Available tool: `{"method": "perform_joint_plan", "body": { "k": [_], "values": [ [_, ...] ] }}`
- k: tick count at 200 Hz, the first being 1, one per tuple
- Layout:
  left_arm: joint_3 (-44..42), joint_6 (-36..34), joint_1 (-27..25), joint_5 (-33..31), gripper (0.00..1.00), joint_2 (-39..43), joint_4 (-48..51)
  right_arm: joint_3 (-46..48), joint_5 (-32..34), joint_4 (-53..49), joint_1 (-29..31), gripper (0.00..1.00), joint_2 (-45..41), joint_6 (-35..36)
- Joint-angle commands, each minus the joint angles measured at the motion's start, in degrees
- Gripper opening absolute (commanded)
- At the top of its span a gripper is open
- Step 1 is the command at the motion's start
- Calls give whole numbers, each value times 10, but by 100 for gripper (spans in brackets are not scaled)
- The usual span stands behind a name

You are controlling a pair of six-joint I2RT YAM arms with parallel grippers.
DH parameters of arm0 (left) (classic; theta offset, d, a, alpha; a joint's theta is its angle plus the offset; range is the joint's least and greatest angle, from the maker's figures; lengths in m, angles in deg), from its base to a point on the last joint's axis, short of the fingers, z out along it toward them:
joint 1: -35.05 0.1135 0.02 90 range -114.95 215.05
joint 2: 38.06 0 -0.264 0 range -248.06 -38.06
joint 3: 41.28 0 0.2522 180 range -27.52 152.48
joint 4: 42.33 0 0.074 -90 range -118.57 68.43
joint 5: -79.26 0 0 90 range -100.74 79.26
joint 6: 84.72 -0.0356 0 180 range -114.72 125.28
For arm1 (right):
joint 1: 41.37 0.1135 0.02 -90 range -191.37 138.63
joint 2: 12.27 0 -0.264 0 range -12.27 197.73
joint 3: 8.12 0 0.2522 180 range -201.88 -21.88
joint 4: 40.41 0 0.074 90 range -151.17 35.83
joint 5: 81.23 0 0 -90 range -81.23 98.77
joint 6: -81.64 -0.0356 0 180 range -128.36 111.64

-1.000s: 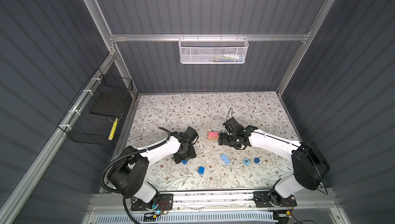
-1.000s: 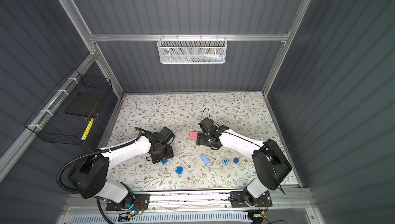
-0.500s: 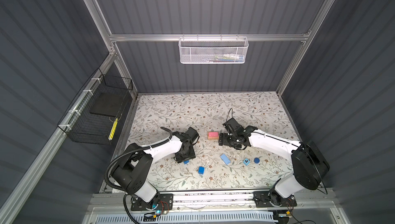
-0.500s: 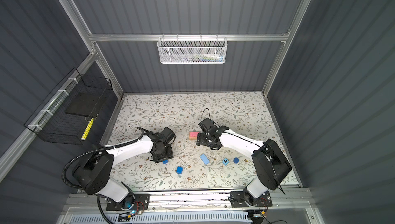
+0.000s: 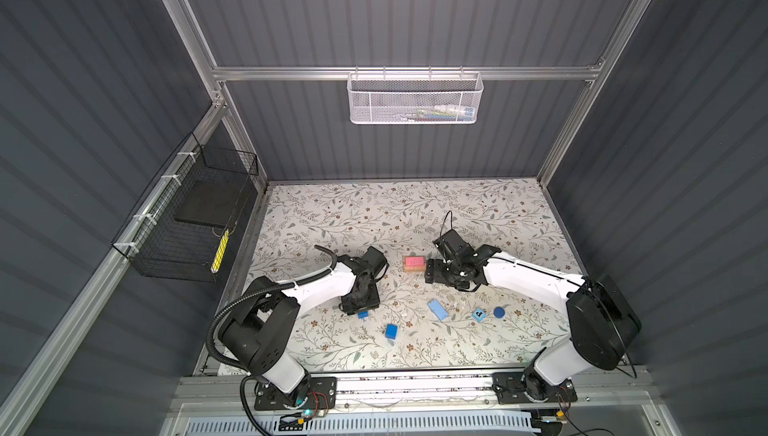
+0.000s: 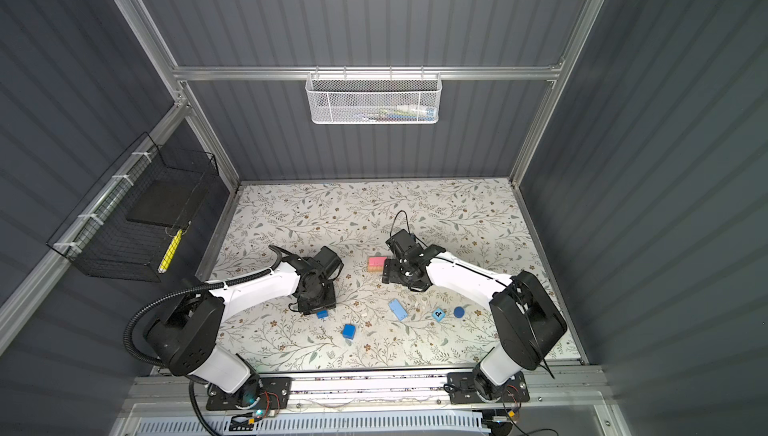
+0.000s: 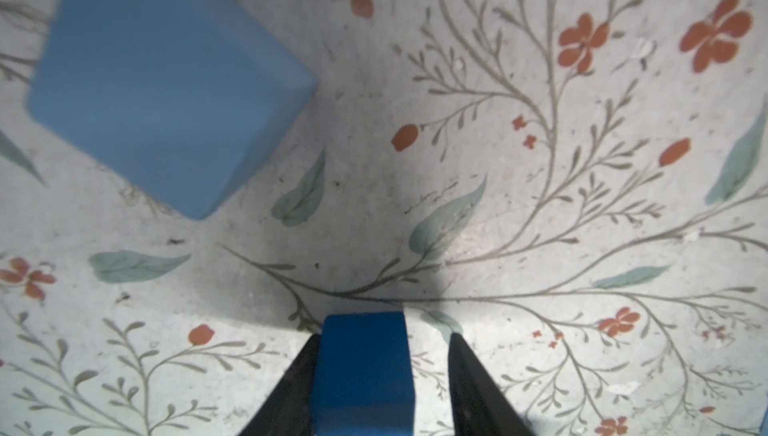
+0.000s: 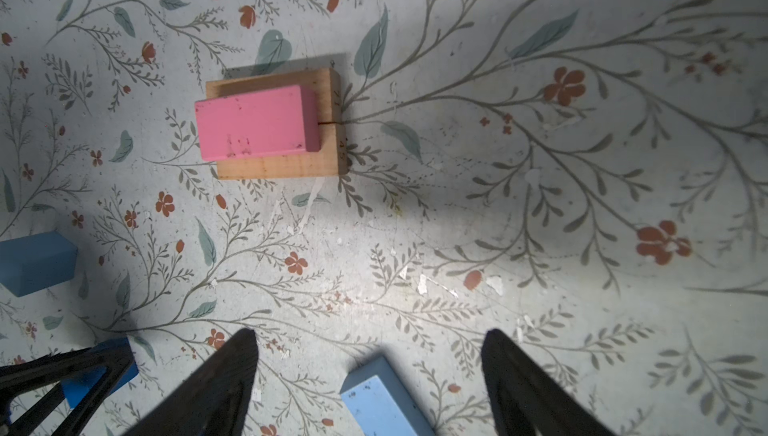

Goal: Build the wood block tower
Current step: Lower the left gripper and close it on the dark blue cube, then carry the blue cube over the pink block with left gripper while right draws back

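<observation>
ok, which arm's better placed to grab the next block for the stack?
Left, probably. The left claw straddles the dark blue cube, one finger touching it. The right claw hangs open and empty near the pink bar on the tan bars.

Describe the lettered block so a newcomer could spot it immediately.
On the floral table, look beside the right arm. Between a light blue bar and a dark blue cylinder sits a light blue cube, the only blue piece bearing a black letter.

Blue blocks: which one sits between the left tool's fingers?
The dark blue cube straddled by the left tool: one finger touches it, the other stands just off. The lighter blue cube nearby lies free, as do the rest.
</observation>
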Motion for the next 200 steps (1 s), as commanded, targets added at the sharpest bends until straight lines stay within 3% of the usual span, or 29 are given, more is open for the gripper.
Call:
{"method": "perform_joint_plan", "body": {
  "k": [1, 123, 158, 200],
  "values": [
    [11, -17, -2, -5, 46, -8, 18, 5, 9, -5, 3, 86, 2, -5],
    [52, -54, -3, -16, 17, -10, 57, -7, 12, -17, 2, 86, 5, 2],
    [126, -100, -2, -19, 13, -24, 98, -10, 13, -22, -2, 87, -3, 11],
    [271, -166, -3, -21, 12, -89, 146, 5, 11, -19, -23, 87, -34, 15]
  ]
}}
